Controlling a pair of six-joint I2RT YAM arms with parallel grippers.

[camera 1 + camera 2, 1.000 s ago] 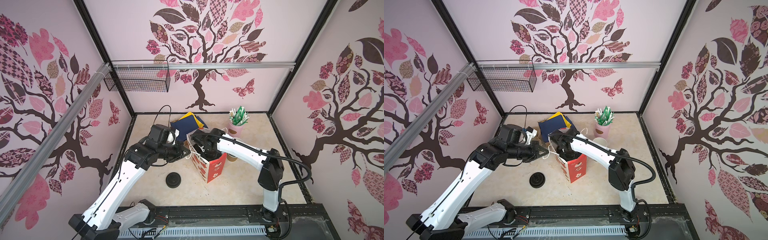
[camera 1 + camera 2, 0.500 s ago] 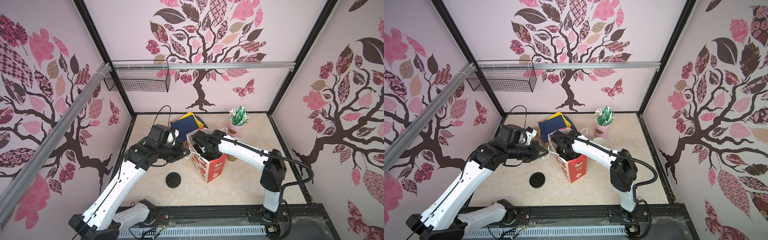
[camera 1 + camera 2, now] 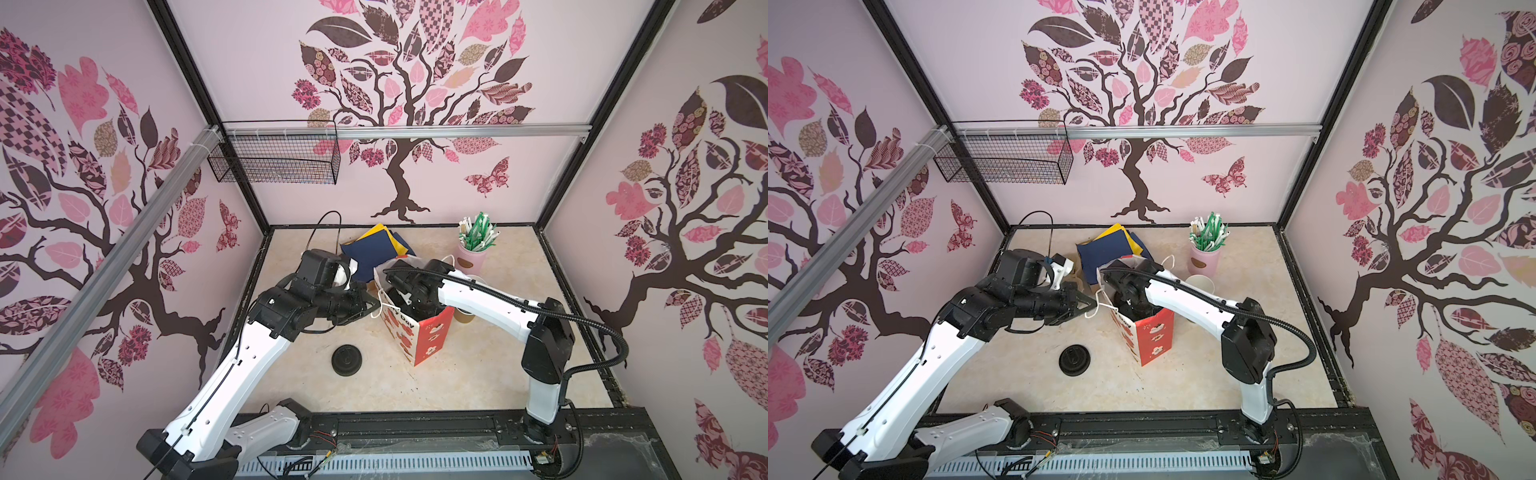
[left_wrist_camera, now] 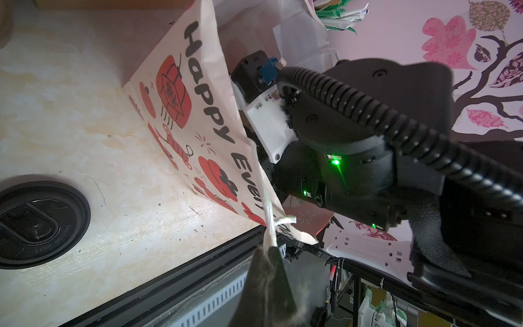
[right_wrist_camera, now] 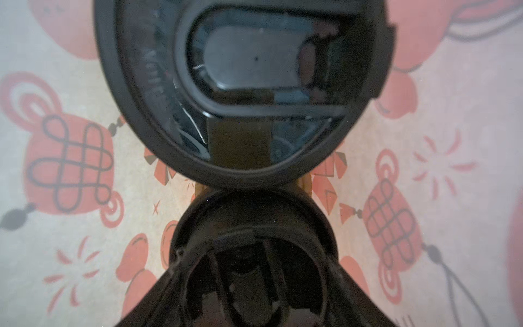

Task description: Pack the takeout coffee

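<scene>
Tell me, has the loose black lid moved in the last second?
No. The loose black lid lies just as far from the front rail and the paper bag as before.

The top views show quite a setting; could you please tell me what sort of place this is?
Probably a robot test booth staged as a café takeout counter: tree-decal walls enclose a tabletop holding a printed paper bag, a pink cup of wrapped straws and a loose black sip lid.

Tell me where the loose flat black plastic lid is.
In both top views the flat black plastic lid lies on the beige tabletop, left of the red-and-white paper bag, nearer the front edge.
</scene>
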